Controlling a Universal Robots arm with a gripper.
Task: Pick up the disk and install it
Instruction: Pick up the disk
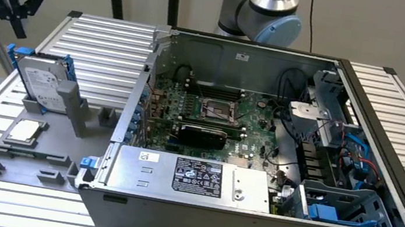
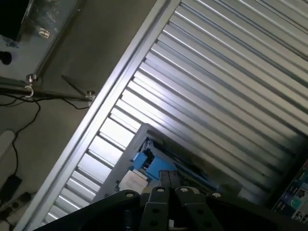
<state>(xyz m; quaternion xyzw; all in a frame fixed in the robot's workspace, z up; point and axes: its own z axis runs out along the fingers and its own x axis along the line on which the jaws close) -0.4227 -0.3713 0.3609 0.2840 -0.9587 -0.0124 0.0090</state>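
Note:
The disk, a silver-grey drive with a white label in a blue carrier, stands on edge in a grey holder at the exterior view's left, on the ribbed table. My gripper hangs in the air above and a little beyond it, well clear of its upper edge. In the wrist view the gripper has its two fingertips pressed together with nothing between them, and the disk's blue carrier edge lies just past them.
An open computer case lies on the exterior view's right with its motherboard, a silver box with a black label and a blue drive bay. A small square chip rests on the grey fixture near the disk.

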